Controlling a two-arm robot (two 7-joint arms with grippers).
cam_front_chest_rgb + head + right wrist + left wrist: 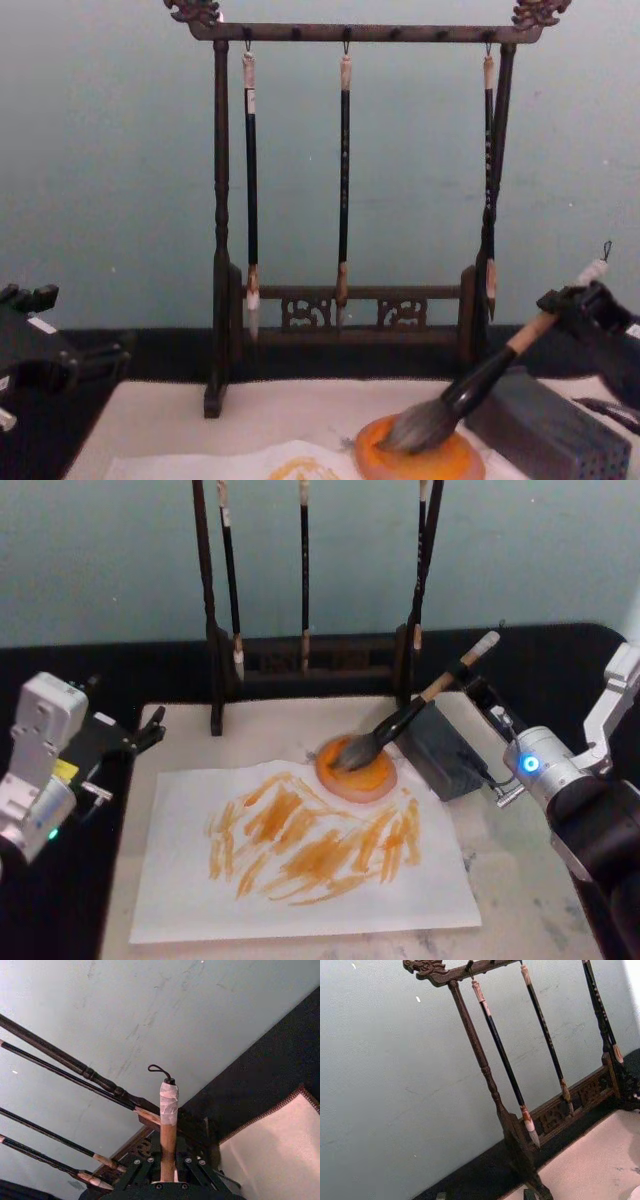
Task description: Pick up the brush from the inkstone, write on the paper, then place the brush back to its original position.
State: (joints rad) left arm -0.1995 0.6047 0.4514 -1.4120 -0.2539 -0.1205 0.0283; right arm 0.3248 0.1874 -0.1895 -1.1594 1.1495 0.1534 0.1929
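brush (400,723): bristles resting in the inkstone (375,780), handle slanting up and to its right
right gripper (476,690): right of the inkstone, clamped on the brush's upper handle
left gripper (155,727): far left of the inkstone, fingers apart, empty
paper (200,900): lies against the inkstone's near side, streaked orange

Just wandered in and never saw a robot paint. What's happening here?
The robot's right gripper holds the brush by its upper handle, bristles resting on the orange inkstone. The paper in front is covered with orange strokes, so the writing looks done. The left gripper sits idle at the table's left edge.
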